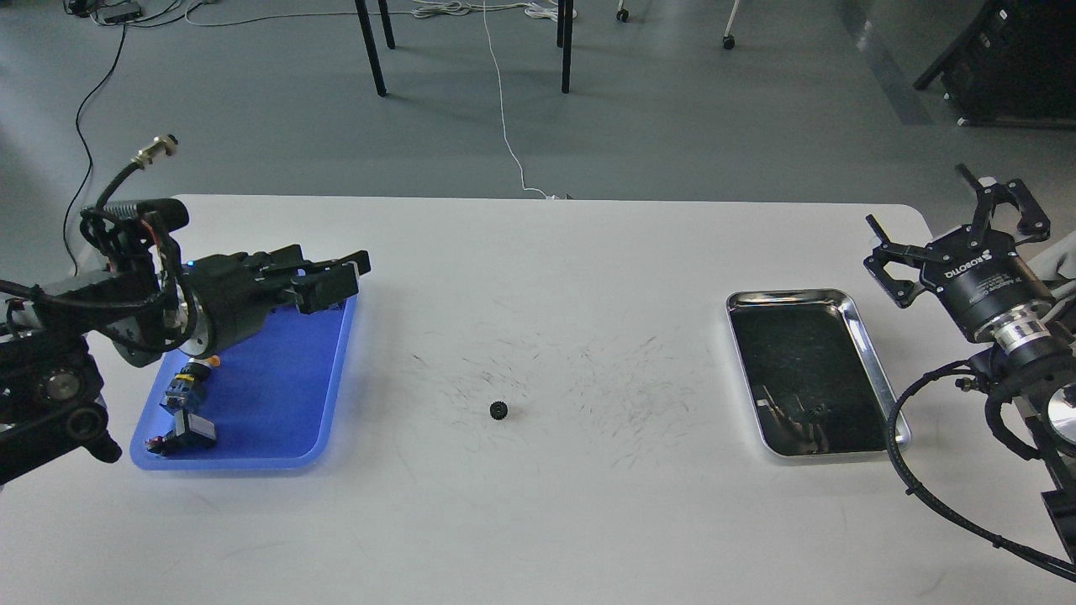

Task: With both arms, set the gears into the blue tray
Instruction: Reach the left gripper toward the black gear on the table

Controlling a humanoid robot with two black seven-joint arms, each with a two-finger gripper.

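Head view: one tiny black toothed gear (498,410) is seen lying alone on the white desk (538,521), well apart from the shallow rectangular blue plastic tray (277,403) at the left and from the shiny silver metal tray (874,370) at the right. A second small dark gear (817,411) appears to rest near the front of the silver tray, though it is too small to be told with certainty. No gear can be made out in the blue tray; only colourful push-button switches (181,412) are seen there. The left claw (357,270) is held over the blue tray's far end, its fingers drawn together on nothing visible. The right claw (950,223) is raised beside the silver tray, fingers spread wide and empty. The task is judged mostly undone.
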